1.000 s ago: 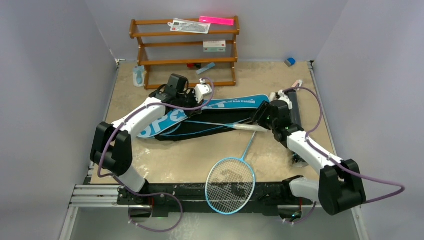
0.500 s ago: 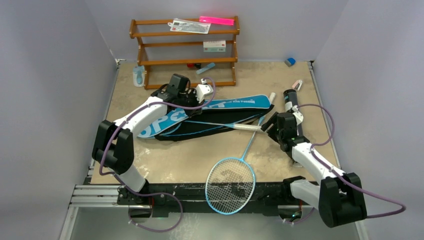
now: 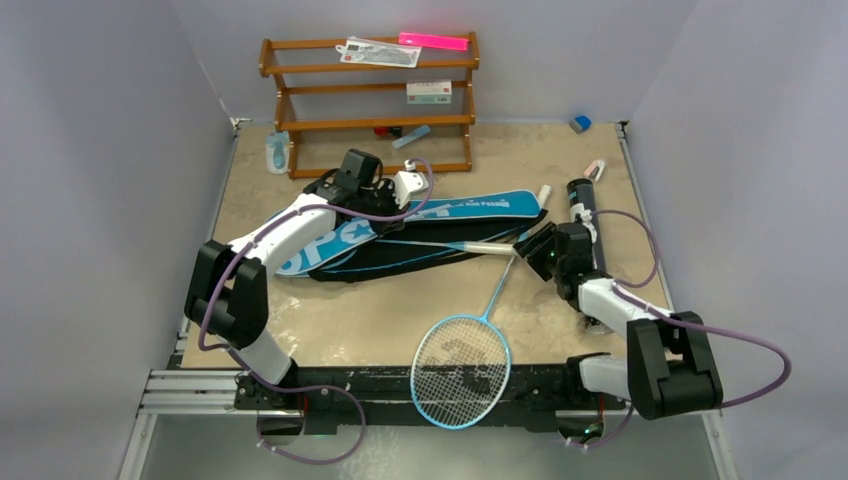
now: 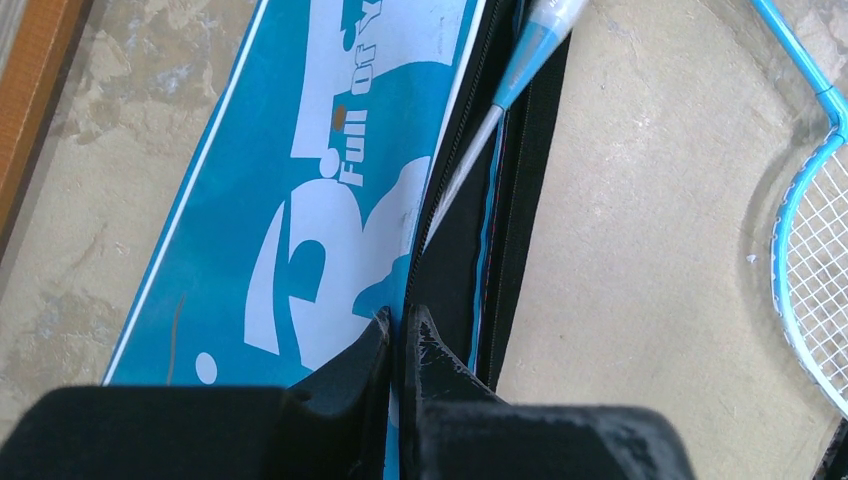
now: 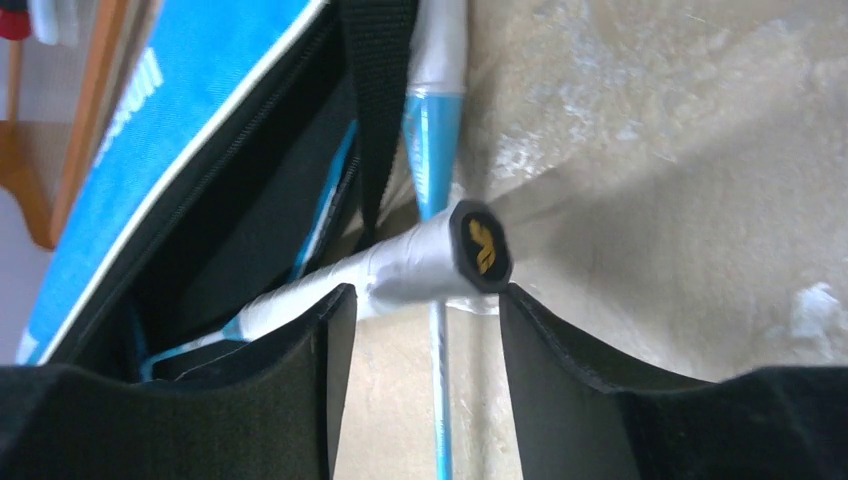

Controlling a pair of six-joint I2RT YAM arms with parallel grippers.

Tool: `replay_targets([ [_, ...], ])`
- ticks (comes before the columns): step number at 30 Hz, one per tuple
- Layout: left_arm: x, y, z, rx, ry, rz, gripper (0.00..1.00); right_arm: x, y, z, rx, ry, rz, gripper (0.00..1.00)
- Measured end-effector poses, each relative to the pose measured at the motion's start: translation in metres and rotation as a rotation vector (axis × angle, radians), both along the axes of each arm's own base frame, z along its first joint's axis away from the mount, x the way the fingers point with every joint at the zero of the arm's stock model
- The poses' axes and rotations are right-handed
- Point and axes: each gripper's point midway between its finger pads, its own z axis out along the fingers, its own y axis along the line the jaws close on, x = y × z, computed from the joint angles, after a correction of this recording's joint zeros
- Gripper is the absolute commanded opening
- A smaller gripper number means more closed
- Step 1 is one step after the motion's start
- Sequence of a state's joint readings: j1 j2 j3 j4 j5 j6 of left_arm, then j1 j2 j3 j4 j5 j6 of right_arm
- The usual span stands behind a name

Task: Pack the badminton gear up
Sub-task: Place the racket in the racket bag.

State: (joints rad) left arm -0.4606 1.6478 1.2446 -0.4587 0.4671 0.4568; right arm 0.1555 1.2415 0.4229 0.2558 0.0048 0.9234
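Note:
The blue bag lettered SPORT (image 3: 330, 245) lies open across the table's middle and also shows in the left wrist view (image 4: 300, 190). My left gripper (image 3: 412, 197) is shut on the bag's upper flap at the zipper edge (image 4: 400, 322). One racket lies partly inside the bag with its white handle (image 3: 490, 248) sticking out. My right gripper (image 3: 532, 246) is open, with that handle's butt (image 5: 478, 245) between its fingers (image 5: 300, 370). The second racket (image 3: 462, 370) lies on the table, its shaft (image 5: 432, 150) passing under the handle. The black tube (image 3: 582, 212) lies just right of my right gripper.
The brown wooden rack (image 3: 370, 100) stands at the back behind the bag. A pale-blue bottle (image 3: 277, 152) stands left of it. A small blue block (image 3: 580, 123) and a small pale object (image 3: 595, 170) lie at the back right. The second racket's head overhangs the front rail.
My right gripper drew back toward the near right, then came in again at the handle's end. The handle is about where it was. My left arm barely moved.

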Motion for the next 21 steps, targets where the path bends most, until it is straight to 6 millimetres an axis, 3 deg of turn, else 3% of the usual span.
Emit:
replay_targets([
  [7,-0.006,-0.005,0.000,-0.005,0.004,-0.040,0.00,0.017,0.013,0.017,0.061,-0.080,0.031,0.25],
  [9,-0.010,-0.008,0.000,-0.007,0.007,-0.058,0.00,0.023,0.014,0.022,0.061,-0.097,0.034,0.27],
  [12,-0.015,-0.012,-0.001,-0.011,0.015,-0.081,0.00,0.032,0.015,0.029,0.061,-0.123,0.037,0.47],
  [13,-0.016,-0.013,-0.001,-0.014,0.018,-0.086,0.00,0.034,0.015,0.030,0.061,-0.126,0.038,0.49],
  [21,-0.015,-0.015,-0.002,-0.012,0.029,-0.072,0.00,0.032,0.015,0.038,0.079,-0.115,0.016,0.47],
])
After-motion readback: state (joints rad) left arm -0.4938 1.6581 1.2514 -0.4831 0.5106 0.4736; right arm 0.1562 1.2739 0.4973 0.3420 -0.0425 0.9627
